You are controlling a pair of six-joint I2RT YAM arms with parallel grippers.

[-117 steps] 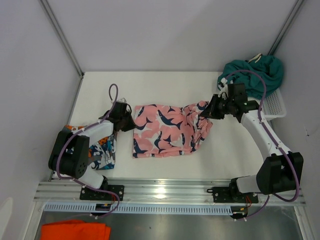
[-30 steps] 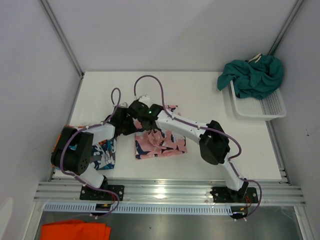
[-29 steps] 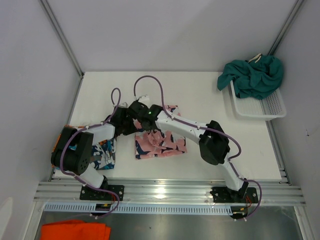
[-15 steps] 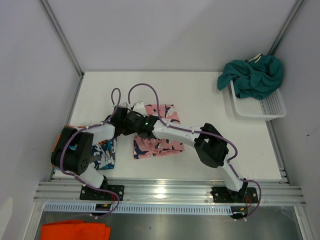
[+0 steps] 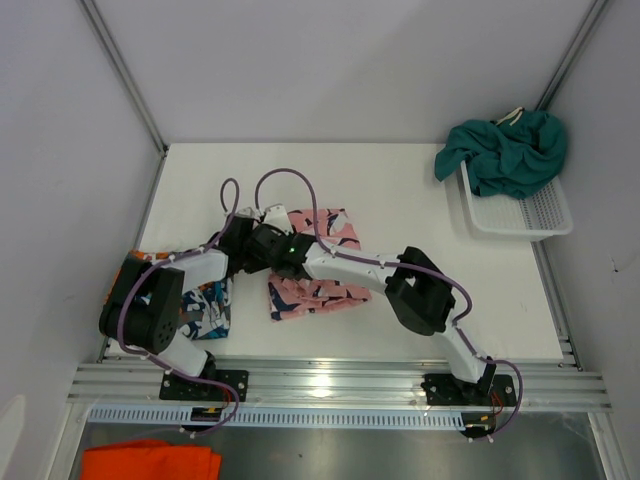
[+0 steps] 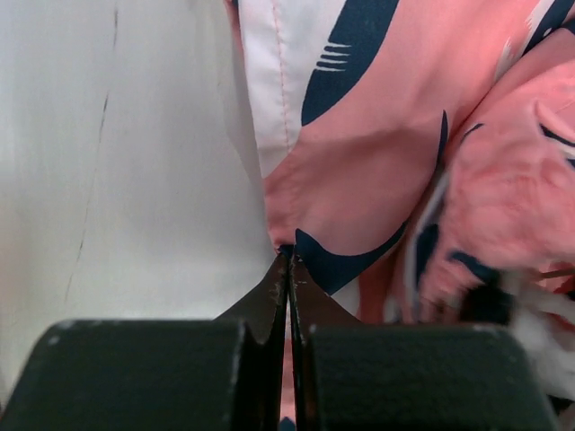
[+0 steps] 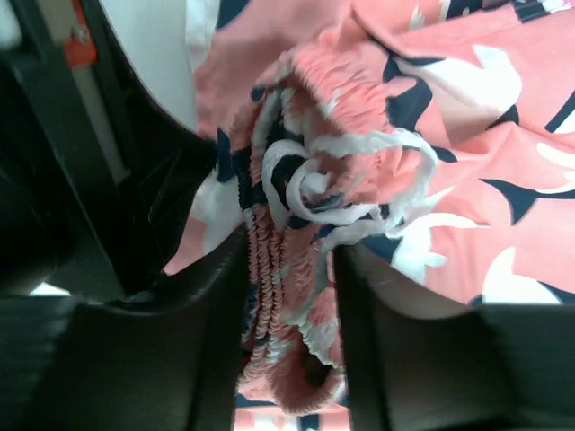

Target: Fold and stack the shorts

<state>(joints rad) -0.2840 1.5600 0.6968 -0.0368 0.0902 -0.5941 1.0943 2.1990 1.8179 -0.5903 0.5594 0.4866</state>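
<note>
White tabletop; left gripper pinched tight on pink shark shorts, right gripper open around ruched waistband.

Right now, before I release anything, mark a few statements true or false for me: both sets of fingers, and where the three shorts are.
1. The right fingers are open around the pink shorts' bunched waistband. True.
2. The left fingers are spread wide. False: they are pinched shut on the pink shorts' edge.
3. The teal shorts lie flat on the table. False: they are heaped on the basket.
4. The graphic-print shorts lie left of the pink shorts. True.
</note>
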